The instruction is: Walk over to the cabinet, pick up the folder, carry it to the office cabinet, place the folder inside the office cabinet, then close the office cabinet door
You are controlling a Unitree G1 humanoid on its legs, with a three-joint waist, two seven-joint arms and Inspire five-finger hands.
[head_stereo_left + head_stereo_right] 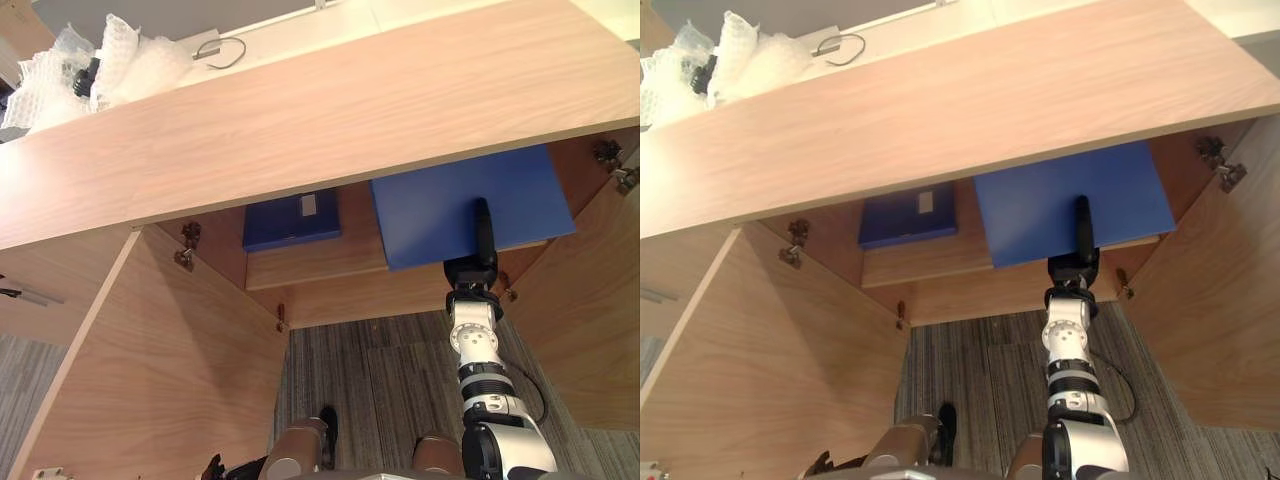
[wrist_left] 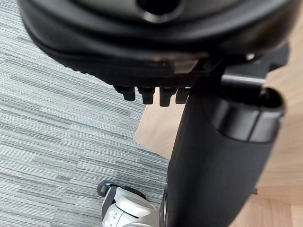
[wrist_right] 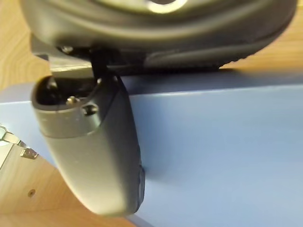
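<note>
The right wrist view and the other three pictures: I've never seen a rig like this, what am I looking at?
This is a humanoid robot with fingered hands. Two pictures come from cameras in its head, looking down, and two from cameras on its wrists. It faces an open wooden cabinet. Its right hand pinches a blue folder, thumb on top, partly inside above the shelf, where a darker blue folder lies. Bubble wrap sits on the cabinet's top. The left hand hangs over grey carpet.

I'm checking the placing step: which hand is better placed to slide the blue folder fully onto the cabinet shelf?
Right. The right hand grips the blue folder, thumb on top, and the folder lies partly over the shelf. The left hand hangs low over the carpet, away from the shelf.
</note>
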